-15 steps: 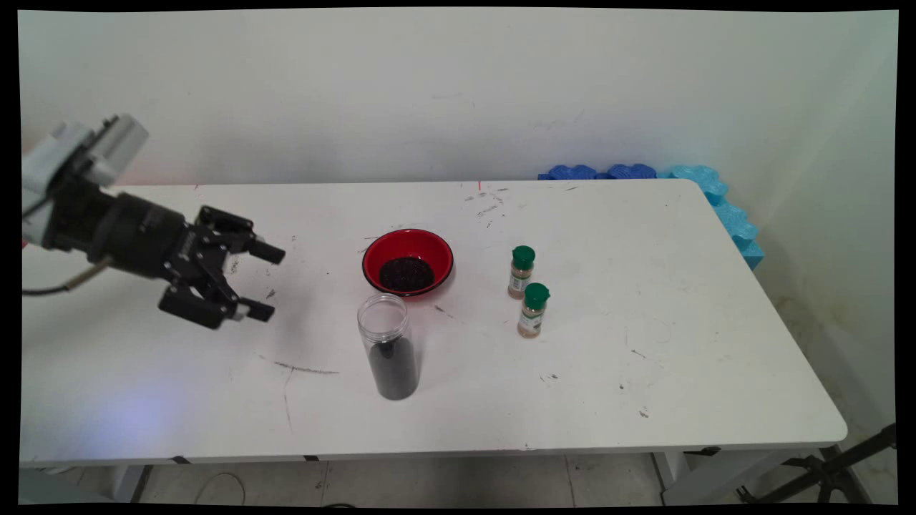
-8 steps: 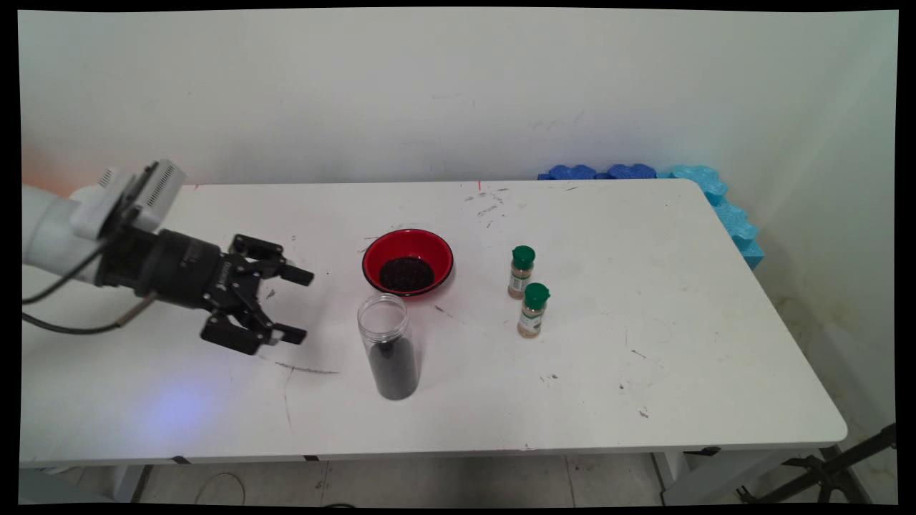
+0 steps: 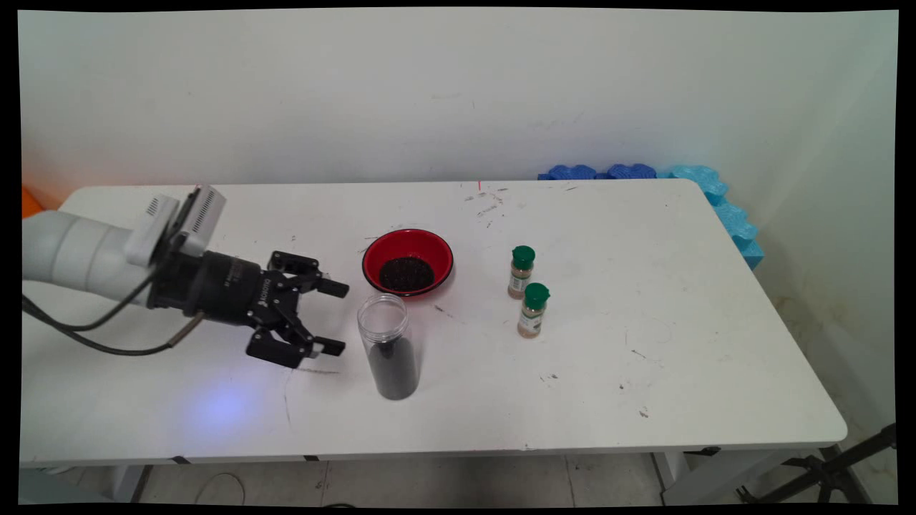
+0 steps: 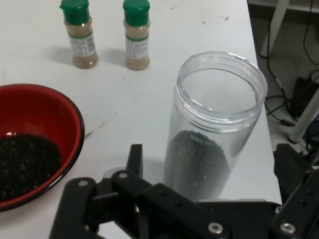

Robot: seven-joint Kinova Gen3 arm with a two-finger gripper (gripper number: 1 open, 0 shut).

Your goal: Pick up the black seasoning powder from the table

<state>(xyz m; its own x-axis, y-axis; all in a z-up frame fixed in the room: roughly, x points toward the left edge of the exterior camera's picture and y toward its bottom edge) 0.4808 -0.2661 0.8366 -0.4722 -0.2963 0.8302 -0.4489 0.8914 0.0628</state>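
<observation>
The gripper [image 3: 333, 317], spread wide and holding nothing, slants downward just left of the lidless jar [image 3: 388, 347], its gap facing the jar's side. A red bowl [image 3: 408, 261] sits just beyond on the bench [image 3: 644, 322]; two spice bottles [image 3: 528, 292] stand right.

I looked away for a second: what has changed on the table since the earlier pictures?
The gripper has travelled from the table's left side toward the clear jar of dark grains, dropping lower. It now sits just beside the jar, open, holding nothing. The jar, the red bowl and the two green-capped spice bottles have not moved.
</observation>
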